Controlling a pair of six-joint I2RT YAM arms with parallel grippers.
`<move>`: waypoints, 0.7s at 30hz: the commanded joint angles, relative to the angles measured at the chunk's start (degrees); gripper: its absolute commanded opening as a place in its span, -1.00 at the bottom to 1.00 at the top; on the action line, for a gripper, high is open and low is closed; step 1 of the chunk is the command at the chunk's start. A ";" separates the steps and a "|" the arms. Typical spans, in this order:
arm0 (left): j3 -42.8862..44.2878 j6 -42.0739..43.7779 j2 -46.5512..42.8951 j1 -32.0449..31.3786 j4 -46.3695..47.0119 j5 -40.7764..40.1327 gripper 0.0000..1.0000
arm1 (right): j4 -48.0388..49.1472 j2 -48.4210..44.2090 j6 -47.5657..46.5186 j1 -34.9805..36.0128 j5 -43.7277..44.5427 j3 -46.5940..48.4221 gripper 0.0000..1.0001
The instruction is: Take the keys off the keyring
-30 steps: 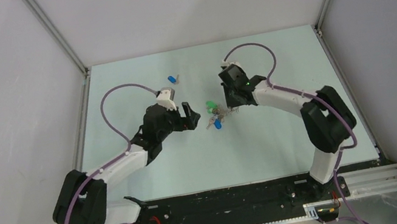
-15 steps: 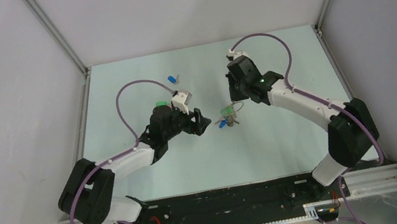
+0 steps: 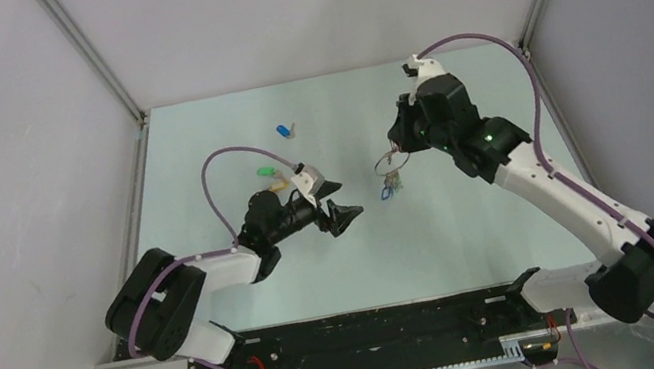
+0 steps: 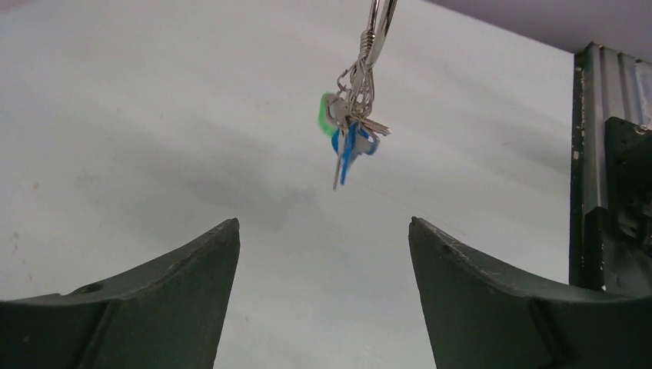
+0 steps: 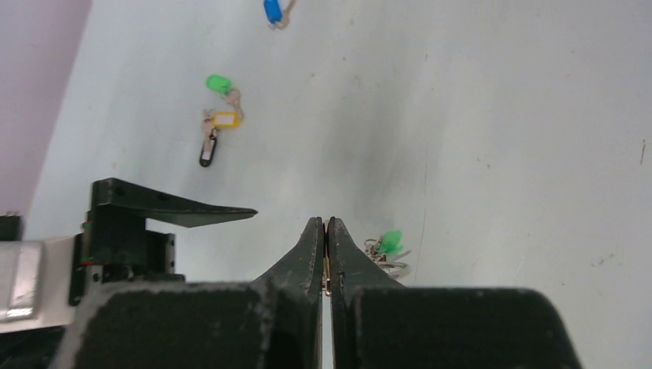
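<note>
Currently the right gripper [image 3: 399,139] is pressed together on the keyring [image 3: 388,161], a thin silver wire ring. In the right wrist view a sliver of metal shows in the seam between its fingers [image 5: 314,244]. The ring hangs from that gripper above the tabletop [image 3: 416,250]. The keys [image 3: 391,185] dangle in a bunch from the bottom of the keyring. The left wrist view shows bare silver blades, one green cap and blue caps [image 4: 350,131], all threaded on the ring [image 4: 380,19] and clear of the tabletop surface. The right wrist view catches only the green cap and a few silver loops of the bunch [image 5: 388,246] just beside its fingertips.

The left gripper [image 3: 345,214] is spread wide and holds nothing. It sits to the left of the keyring, a bit nearer the arm bases, apart from the bunch. From its own camera both dark fingers [image 4: 177,292] frame the hanging keys with open space all round them; no contact.

Farther left of the keyring, on the tabletop:
- a loose green-capped key [image 3: 265,171]
- just beside it, a yellow tag [image 3: 280,185] with a dark tag [image 5: 207,151] attached
- a loose blue-capped key [image 3: 284,131], left of the keyring and farther back
</note>
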 commanded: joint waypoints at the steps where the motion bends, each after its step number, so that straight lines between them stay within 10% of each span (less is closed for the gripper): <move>1: 1.30 2.92 2.74 -1.51 14.10 3.13 0.67 | 0.09 -5.90 -0.48 -0.17 -1.80 4.35 -1.00; 21: 10.79 0.75 10.64 -5.61 18.85 9.28 0.00 | 0.18 -11.04 1.80 -0.08 -4.44 5.92 -1.00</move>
